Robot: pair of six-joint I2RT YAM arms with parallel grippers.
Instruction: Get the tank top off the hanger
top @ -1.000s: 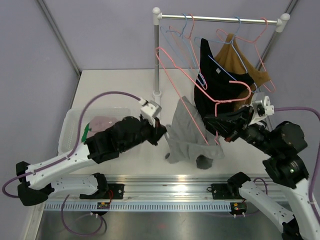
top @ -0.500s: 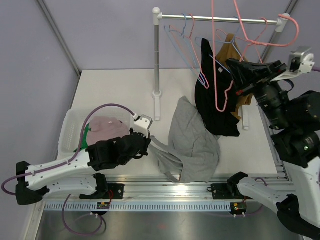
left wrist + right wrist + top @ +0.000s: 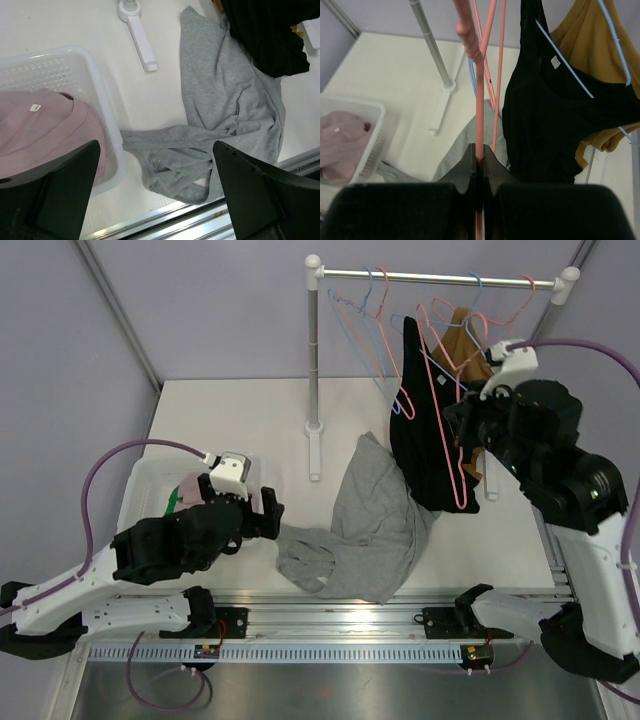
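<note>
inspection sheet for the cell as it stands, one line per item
Surface: white table, no spills seen.
Job's things: grey tank top lies crumpled on the table, off its hanger; pink hanger is held up by the right claw.
Clutter: white basket holding a pink garment; black top and mustard top hang on the rack.
Grippers: left claw open, empty, between basket and tank top; right claw shut on the pink hanger.
Cables: left purple cable and right purple cable arc over their arms; no snag seen.
Surroundings: purple walls; metal rail at the near edge.
</note>
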